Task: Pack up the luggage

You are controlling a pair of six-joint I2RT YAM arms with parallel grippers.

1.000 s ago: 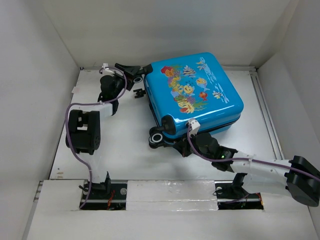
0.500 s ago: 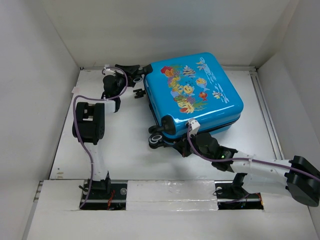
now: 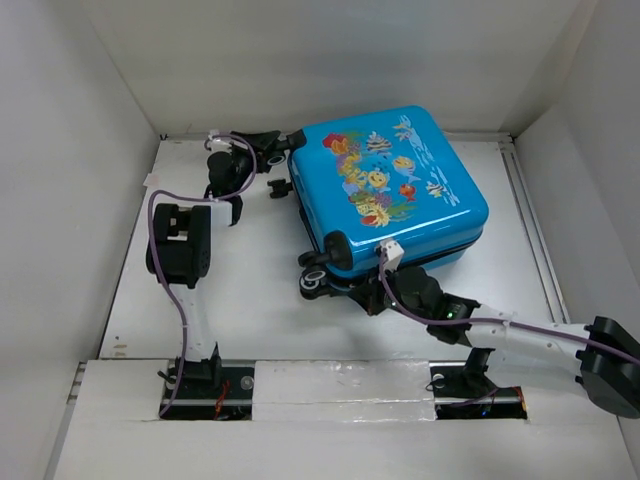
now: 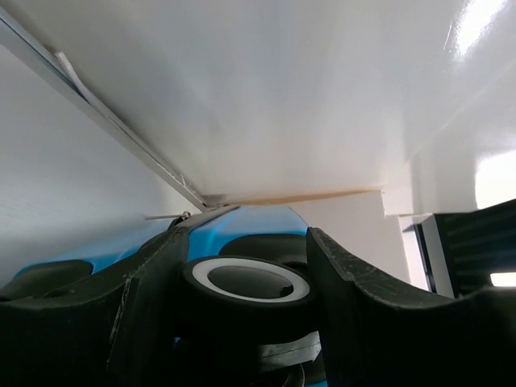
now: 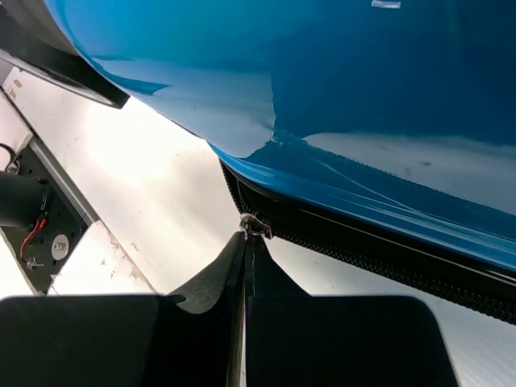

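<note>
The luggage (image 3: 390, 180) lies flat at the back right of the table, its fish-print face up; its blue shell fills the top of the right wrist view (image 5: 322, 72). My left gripper (image 3: 285, 142) is at its back left corner, and in the left wrist view this gripper (image 4: 248, 242) is shut around a black caster wheel (image 4: 246, 282) with a white ring. My right gripper (image 3: 362, 292) is at the near edge. In the right wrist view it (image 5: 245, 242) is shut on the metal zipper pull (image 5: 255, 225) of the black zipper (image 5: 387, 250).
Three more caster wheels stick out, two at the near left corner (image 3: 315, 283) and one on the left side (image 3: 282, 185). White walls enclose the table on the left, back and right. The arm bases (image 3: 200, 385) sit at the near edge.
My left arm's elbow has swung up and back while its gripper stayed at the back corner wheel. My right gripper and the suitcase's near edge have shifted slightly.
</note>
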